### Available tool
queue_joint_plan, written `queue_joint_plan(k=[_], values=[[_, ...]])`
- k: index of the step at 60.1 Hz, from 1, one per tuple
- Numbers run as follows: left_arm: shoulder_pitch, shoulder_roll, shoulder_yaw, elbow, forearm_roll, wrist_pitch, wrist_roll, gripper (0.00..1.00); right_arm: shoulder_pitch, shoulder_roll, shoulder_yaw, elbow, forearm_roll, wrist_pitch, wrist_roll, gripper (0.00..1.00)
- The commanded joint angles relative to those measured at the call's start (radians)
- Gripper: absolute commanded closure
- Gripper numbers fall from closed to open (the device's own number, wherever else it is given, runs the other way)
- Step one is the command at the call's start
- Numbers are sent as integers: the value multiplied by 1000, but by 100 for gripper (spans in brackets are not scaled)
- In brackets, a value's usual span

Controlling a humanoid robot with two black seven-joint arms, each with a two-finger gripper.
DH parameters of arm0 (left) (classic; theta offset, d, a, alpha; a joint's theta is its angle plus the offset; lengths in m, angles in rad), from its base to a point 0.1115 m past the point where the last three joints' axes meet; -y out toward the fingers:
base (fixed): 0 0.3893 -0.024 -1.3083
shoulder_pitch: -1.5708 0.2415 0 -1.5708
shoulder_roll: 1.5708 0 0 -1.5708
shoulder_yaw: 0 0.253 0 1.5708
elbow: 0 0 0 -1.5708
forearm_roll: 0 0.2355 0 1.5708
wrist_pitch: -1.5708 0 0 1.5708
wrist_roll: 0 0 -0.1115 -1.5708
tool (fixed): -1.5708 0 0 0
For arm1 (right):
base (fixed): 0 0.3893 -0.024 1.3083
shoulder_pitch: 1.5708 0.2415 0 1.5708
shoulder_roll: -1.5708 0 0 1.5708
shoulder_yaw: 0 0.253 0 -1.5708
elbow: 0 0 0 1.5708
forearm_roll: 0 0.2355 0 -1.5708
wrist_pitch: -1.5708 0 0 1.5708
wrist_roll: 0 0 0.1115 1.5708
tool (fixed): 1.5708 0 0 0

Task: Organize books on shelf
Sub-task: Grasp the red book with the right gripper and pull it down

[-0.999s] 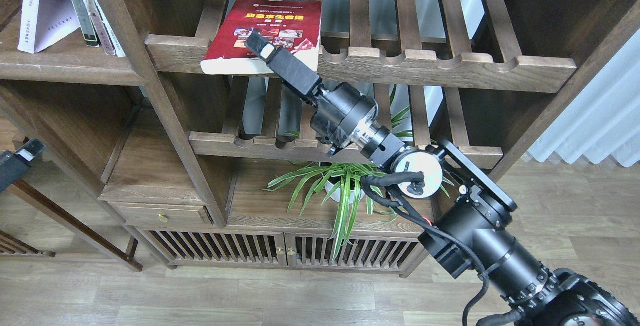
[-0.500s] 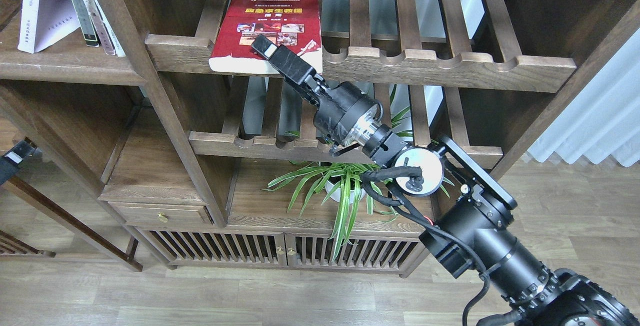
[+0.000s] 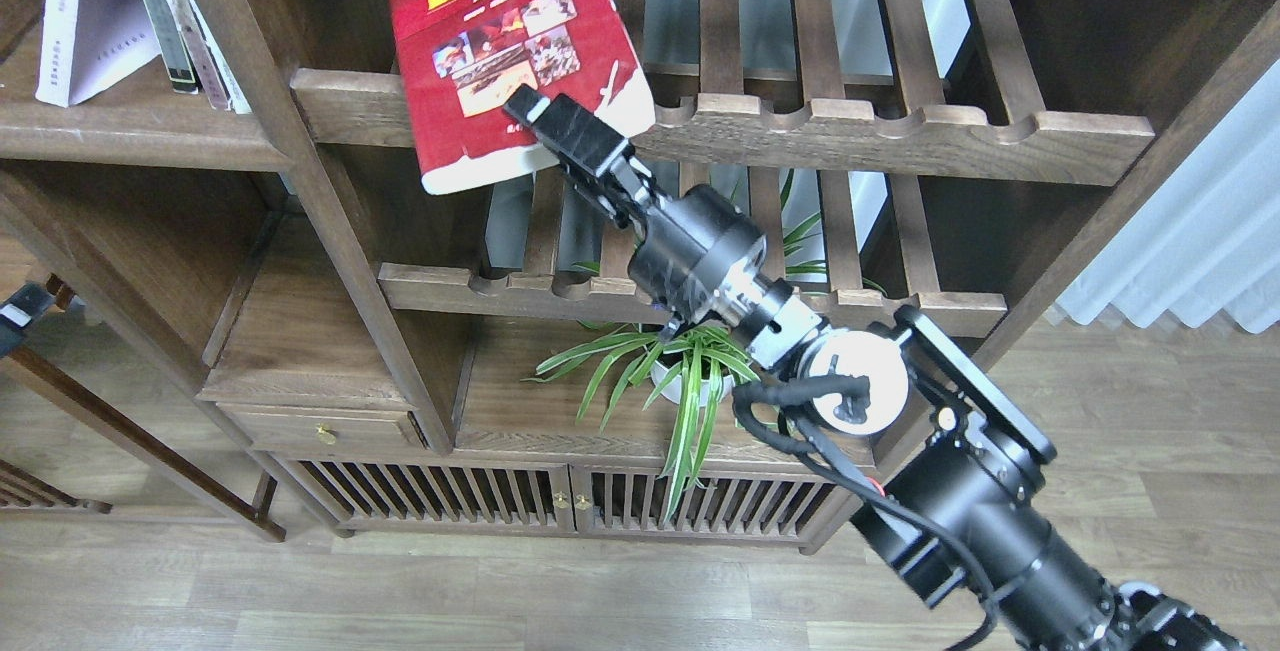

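My right gripper (image 3: 541, 117) is shut on the lower right part of the red book (image 3: 490, 31), which has photos and a yellow title. The book is tilted, with its top up and to the left. Its lower edge hangs out past the front rail of the upper slatted rack (image 3: 850, 126). The solid dark wood shelf (image 3: 110, 136) is at the upper left. It holds a leaning white book (image 3: 88, 26) and a thin dark book (image 3: 163, 26). Only the tip of my left gripper (image 3: 20, 315) shows at the left edge.
A shelf post (image 3: 300, 181) stands between the red book and the solid shelf. A second slatted rack (image 3: 500, 286) lies below. A potted green plant (image 3: 680, 371) stands on the cabinet top, beneath my right arm. A white curtain (image 3: 1200, 231) hangs at the right.
My right gripper has closed on the red book and tipped its top to the left, so it now stands tilted. My left gripper tip shifted slightly at the left edge.
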State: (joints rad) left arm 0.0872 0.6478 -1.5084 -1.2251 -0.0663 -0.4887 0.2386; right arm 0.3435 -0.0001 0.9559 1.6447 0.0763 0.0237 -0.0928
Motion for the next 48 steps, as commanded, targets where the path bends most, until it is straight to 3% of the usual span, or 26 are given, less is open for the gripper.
queue_joint_plan(k=[1,13,32,48], values=[[5,-2,100,-5,-131,0,-5,1,-77,0,-23,6,-1,87,-2,95],[3,-27,230,-43,-231,0,-74,1,-176,0,-71,6,0,275,-7,95],[2,-146,329,-111,-233,0,-85,1,-353,0,-115,0,0,465,-15,95],[-1,-231,415,-189,-233,0,-85,1,-440,-87,-111,-71,20,465,-18,95]])
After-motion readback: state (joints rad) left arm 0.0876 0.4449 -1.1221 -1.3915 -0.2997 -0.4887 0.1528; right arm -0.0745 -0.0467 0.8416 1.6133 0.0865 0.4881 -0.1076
